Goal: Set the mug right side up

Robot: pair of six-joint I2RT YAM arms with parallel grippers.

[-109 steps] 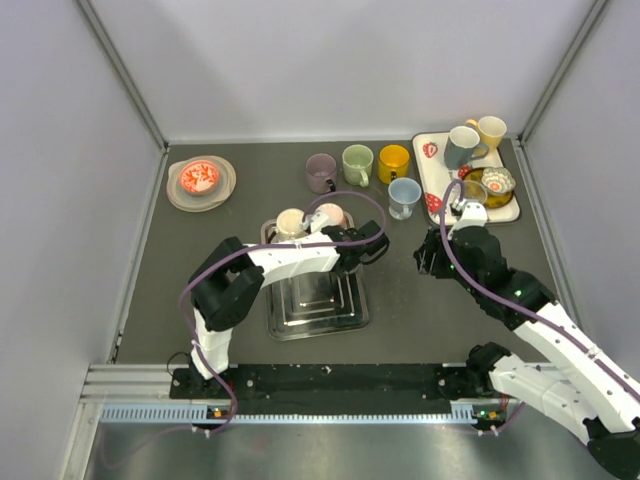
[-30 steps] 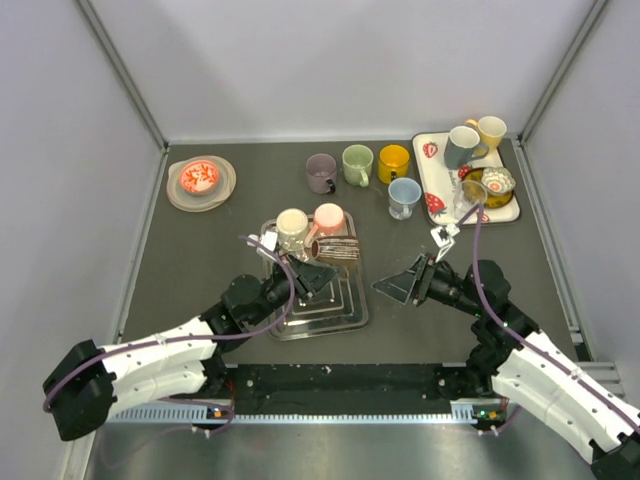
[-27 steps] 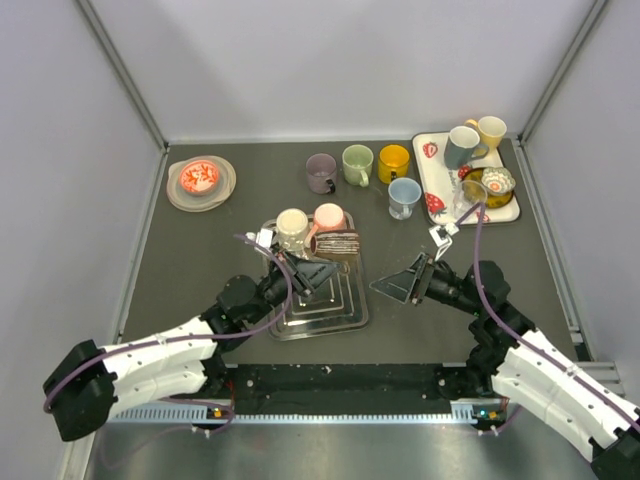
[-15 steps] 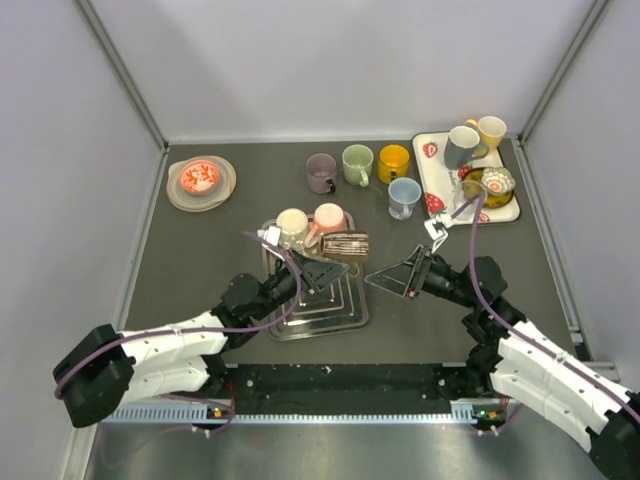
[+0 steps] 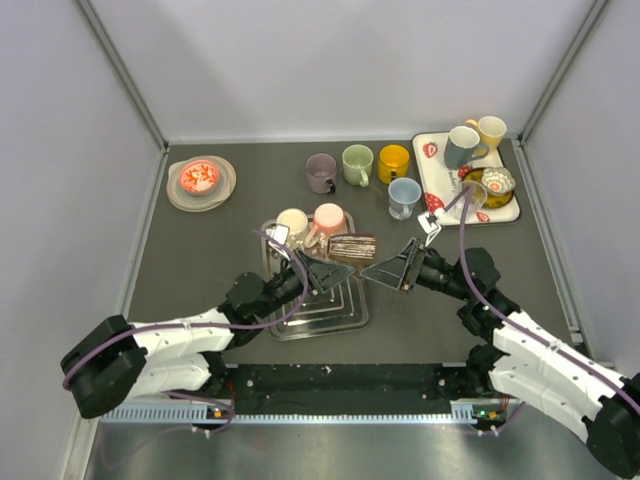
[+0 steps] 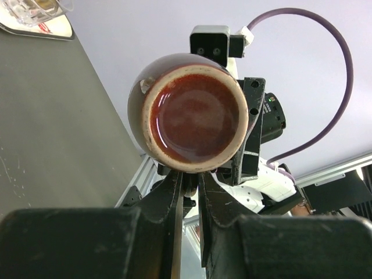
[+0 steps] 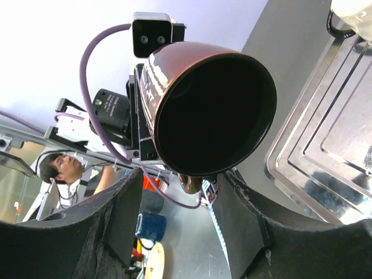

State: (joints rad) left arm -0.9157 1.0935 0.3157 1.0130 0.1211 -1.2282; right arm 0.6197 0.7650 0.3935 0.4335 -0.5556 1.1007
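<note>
The mug (image 5: pixel 352 247) is dark brown and glossy, held on its side in the air above the metal tray (image 5: pixel 318 315). My left gripper (image 5: pixel 333 264) is shut on its handle. In the left wrist view the mug's base (image 6: pixel 195 119) faces the camera above the closed gripper (image 6: pixel 190 181). My right gripper (image 5: pixel 386 270) is open, just right of the mug's mouth. In the right wrist view the mug's dark opening (image 7: pixel 212 113) faces me and my open gripper (image 7: pixel 183 218) is below it, its fingers (image 7: pixel 124 216) wide apart and touching nothing.
A cream mug (image 5: pixel 292 224) and a pink mug (image 5: pixel 329 217) stand at the tray's far edge. Purple (image 5: pixel 321 172), green (image 5: pixel 357 164), yellow (image 5: pixel 393 162) and blue (image 5: pixel 404 196) mugs stand behind. A white tray (image 5: pixel 432 180) with mugs is far right; a plate (image 5: pixel 201 183) far left.
My left gripper has lifted the mug and held it on its side. My right gripper has moved left and up, closing in on the mug's mouth.
</note>
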